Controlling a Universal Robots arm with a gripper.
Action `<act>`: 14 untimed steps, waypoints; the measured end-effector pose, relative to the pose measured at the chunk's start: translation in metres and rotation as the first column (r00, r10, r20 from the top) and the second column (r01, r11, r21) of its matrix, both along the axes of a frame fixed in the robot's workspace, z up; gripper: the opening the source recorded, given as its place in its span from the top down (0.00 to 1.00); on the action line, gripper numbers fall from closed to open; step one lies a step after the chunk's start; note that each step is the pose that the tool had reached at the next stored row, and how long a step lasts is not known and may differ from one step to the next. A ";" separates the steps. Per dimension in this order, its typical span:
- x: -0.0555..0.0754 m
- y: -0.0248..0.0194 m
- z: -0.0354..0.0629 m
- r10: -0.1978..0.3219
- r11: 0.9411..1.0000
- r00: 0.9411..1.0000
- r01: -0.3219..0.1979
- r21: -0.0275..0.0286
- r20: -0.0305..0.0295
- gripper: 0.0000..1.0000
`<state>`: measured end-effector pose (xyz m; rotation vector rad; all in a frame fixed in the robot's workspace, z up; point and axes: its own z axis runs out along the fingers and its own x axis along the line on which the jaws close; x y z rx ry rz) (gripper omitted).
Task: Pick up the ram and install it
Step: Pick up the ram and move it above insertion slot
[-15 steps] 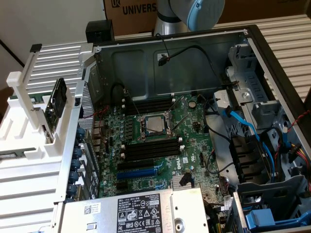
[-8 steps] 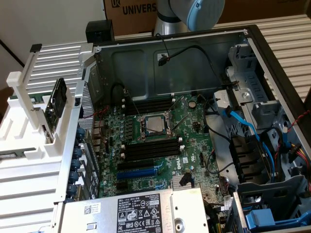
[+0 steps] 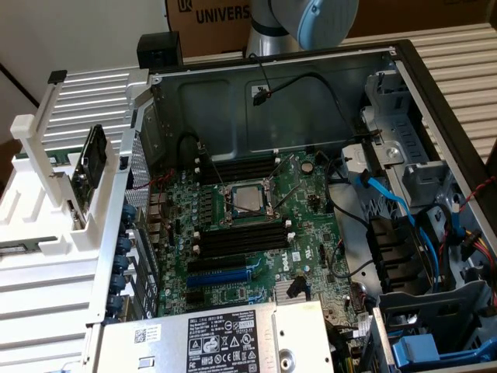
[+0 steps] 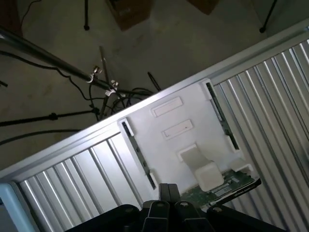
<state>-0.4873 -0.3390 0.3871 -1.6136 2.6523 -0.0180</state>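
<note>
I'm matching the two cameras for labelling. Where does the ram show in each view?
Exterior view: the ram lies in the slots along two opposite edges of the white holder, at the exterior view's left, outside the computer case.
Wrist view: the ram is the green sticks in the slots along the white holder's two opposite edges.
Shared landmark: the white holder on the ribbed metal surface.

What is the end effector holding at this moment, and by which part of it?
Nothing, it seems: the ram lies untouched in its white holder.
</note>
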 end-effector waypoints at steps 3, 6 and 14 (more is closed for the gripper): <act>-0.002 0.0004 -0.0012 0.012 1.000 1.000 -0.012 0.000 0.005 0.90; -0.002 0.0005 -0.0016 0.062 0.998 0.998 -0.062 0.000 0.005 0.90; -0.002 0.0005 -0.0049 0.223 0.975 0.975 -0.223 0.000 0.006 0.90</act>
